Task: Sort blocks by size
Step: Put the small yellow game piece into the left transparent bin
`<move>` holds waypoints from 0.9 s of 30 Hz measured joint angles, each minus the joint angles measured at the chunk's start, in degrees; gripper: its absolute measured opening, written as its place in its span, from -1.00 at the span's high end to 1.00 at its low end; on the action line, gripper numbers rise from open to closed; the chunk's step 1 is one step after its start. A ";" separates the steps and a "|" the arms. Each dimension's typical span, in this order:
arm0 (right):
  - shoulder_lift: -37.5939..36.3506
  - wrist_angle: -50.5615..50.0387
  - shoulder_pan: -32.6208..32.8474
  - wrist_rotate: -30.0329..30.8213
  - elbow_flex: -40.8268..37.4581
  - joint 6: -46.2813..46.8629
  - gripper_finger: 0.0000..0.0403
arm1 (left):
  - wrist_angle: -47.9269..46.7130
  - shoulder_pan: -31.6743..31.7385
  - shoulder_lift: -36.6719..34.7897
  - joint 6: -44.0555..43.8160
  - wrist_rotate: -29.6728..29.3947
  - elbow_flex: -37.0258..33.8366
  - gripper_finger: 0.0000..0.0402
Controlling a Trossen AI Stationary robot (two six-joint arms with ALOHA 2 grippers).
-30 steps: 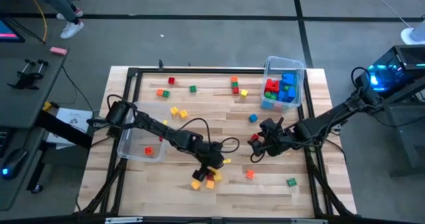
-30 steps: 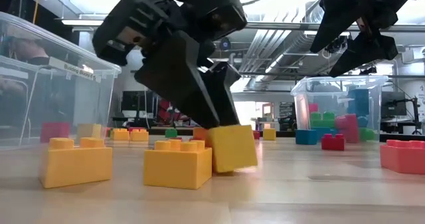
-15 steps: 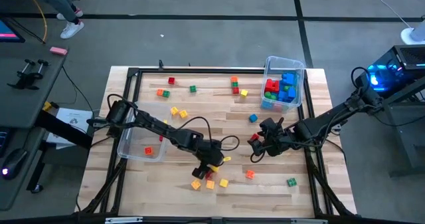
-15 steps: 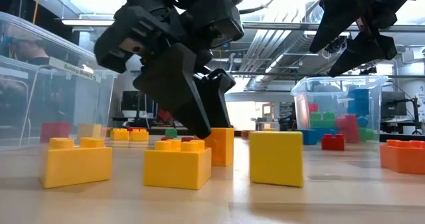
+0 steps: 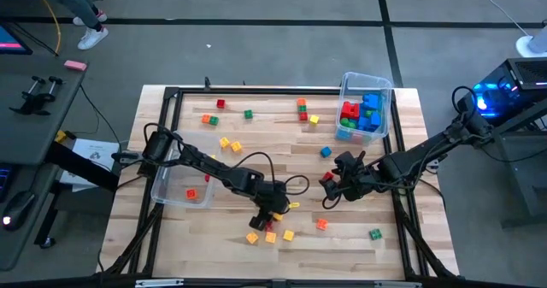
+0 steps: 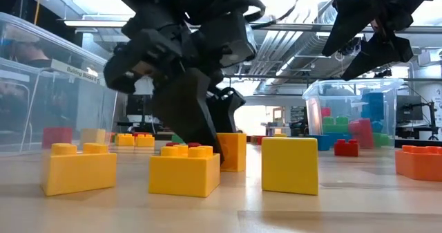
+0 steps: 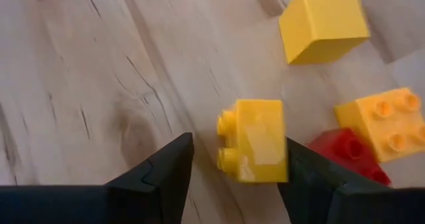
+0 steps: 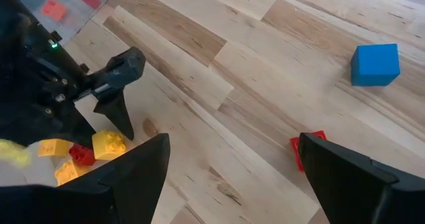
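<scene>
Near the front edge of the pale wooden desk, the left end effector straddles a small yellow studded plastic brick with fingers open, its long axis along the gap, while the right end effector waits open toward the right edge.

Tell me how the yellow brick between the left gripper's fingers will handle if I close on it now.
The yellow brick looks like rigid plastic, so it probably won't deform. It lies on its side, studs facing one finger of the left gripper: the grip may seat unevenly and twist it. Its glossy faces hint at some slip.
</scene>
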 joint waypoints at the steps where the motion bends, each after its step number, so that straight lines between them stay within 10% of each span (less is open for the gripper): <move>1: 0.00 0.06 0.00 0.18 0.00 0.00 -0.63 | 0.08 0.00 0.06 -0.15 -0.01 0.01 0.08; 14: 0.00 0.02 -0.02 0.44 0.00 0.05 -0.63 | -4.90 4.45 -6.33 -1.56 -1.17 -0.10 0.74; 27: 0.00 -0.24 -0.02 1.48 0.00 0.34 -0.63 | -31.73 17.26 -45.45 -6.07 -20.78 -0.08 0.62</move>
